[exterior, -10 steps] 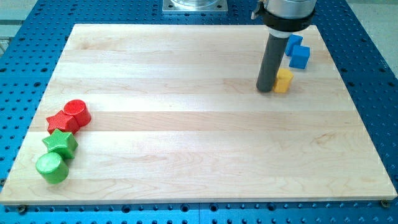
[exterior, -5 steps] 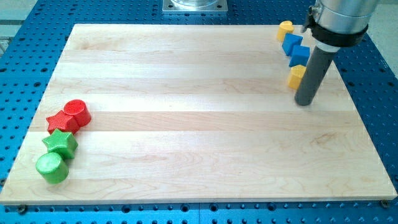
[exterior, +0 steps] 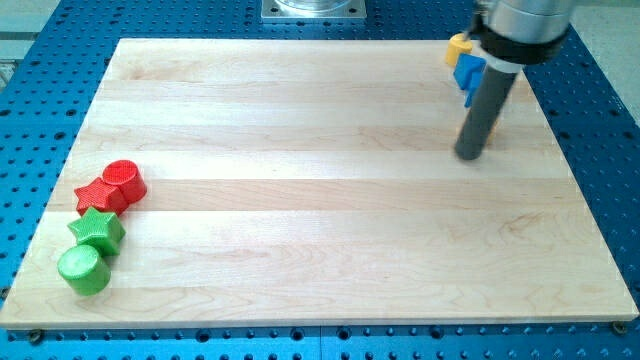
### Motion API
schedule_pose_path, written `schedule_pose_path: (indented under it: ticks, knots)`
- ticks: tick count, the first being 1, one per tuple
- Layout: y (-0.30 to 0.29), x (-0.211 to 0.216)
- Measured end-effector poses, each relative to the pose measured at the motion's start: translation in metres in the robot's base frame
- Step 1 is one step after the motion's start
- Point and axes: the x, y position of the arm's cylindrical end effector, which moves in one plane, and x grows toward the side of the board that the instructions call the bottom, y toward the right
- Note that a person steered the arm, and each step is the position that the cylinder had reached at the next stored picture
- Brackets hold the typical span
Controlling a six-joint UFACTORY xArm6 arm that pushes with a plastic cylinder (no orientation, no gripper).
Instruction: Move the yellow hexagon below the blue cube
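My tip [exterior: 470,153] rests on the wooden board [exterior: 300,200] near the view's upper right. The rod rises from it and leans up to the right, covering the spot just below the blue blocks. The yellow hexagon barely shows; it is mostly hidden behind the rod. One blue block [exterior: 465,72] shows partly, just left of the rod's upper part. A second blue block seen earlier is also partly hidden by the rod. Another yellow block [exterior: 458,46] sits above the blue one, near the board's top edge.
At the view's lower left there is a cluster: a red cylinder [exterior: 126,180], a red star [exterior: 98,195], a green star [exterior: 96,229] and a green cylinder [exterior: 82,269]. A blue perforated table [exterior: 600,150] surrounds the board.
The rod went from the yellow hexagon's left to its right while the hexagon shifted right and slightly up. Now the rod has come back left and covers most of the hexagon and part of one blue block.
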Motion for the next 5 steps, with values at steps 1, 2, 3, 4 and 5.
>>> schedule_pose_path:
  ticks: [1,2,3,4,5]
  knots:
    - [0.011,-0.01]
    - [0.025,-0.017]
    - [0.021,-0.033]
    - [0.011,-0.03]
    - [-0.062,-0.022]
